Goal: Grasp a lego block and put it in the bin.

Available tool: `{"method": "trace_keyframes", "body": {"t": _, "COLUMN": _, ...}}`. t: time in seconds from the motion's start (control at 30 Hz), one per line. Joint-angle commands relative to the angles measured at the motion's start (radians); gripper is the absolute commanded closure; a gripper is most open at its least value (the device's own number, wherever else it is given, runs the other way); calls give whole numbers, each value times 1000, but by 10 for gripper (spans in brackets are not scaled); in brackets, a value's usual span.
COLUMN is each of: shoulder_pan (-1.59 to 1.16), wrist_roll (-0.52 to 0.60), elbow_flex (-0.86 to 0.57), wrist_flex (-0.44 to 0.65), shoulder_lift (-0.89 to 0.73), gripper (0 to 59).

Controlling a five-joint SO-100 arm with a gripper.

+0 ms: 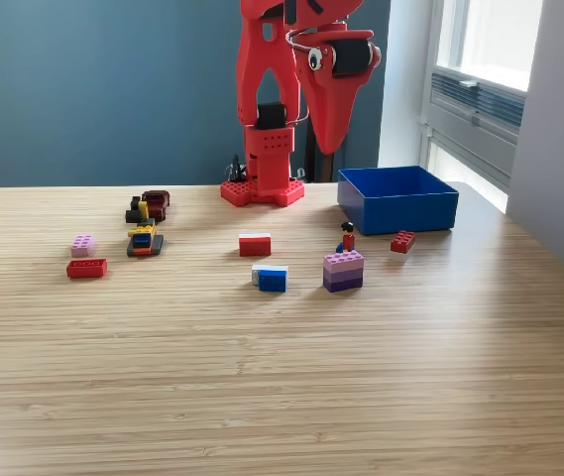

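The blue bin [397, 210] stands at the back of the wooden table, on the exterior view's right, and looks empty. Lego blocks lie spread in front of it: a small red one [402, 241] nearest the bin, a pink and purple stack [343, 270], a blue and white block [271, 277], and a red and white block [255, 244]. My red gripper [329, 145] hangs point down high above the table, left of the bin and beside the arm's base [263, 190]. Its jaws look pressed together with nothing between them.
A small lego figure [347, 236] stands between the stack and the bin. On the exterior view's left lie a pink block [83, 244], a red block [86, 268], a dark cluster [149, 206] and a yellow and blue pile [144, 239]. A window and a wall bound the right.
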Motion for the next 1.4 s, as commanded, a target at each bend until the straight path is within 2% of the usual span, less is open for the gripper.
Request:
{"method": "trace_keyframes", "body": {"t": 0.03, "shoulder_pan": 25, "wrist_roll": -12, "elbow_flex": -9, "wrist_flex": 14, "shoulder_lift": 86, "gripper": 586}}
{"method": "trace_keyframes", "body": {"t": 0.6, "shoulder_pan": 78, "wrist_roll": -2, "elbow_flex": 147, "wrist_flex": -89, "shoulder_lift": 86, "gripper": 586}}
{"method": "trace_keyframes", "body": {"t": 0.93, "shoulder_pan": 91, "wrist_roll": -25, "elbow_flex": 206, "wrist_flex": -95, "shoulder_lift": 86, "gripper": 586}}
{"method": "trace_keyframes", "body": {"t": 1.23, "shoulder_pan": 190, "wrist_roll": 14, "elbow_flex": 267, "wrist_flex": -262, "shoulder_lift": 81, "gripper": 583}}
{"method": "trace_keyframes", "body": {"t": 1.4, "shoulder_pan": 206, "wrist_roll": 124, "elbow_flex": 341, "wrist_flex": -362, "shoulder_lift": 78, "gripper": 447}}
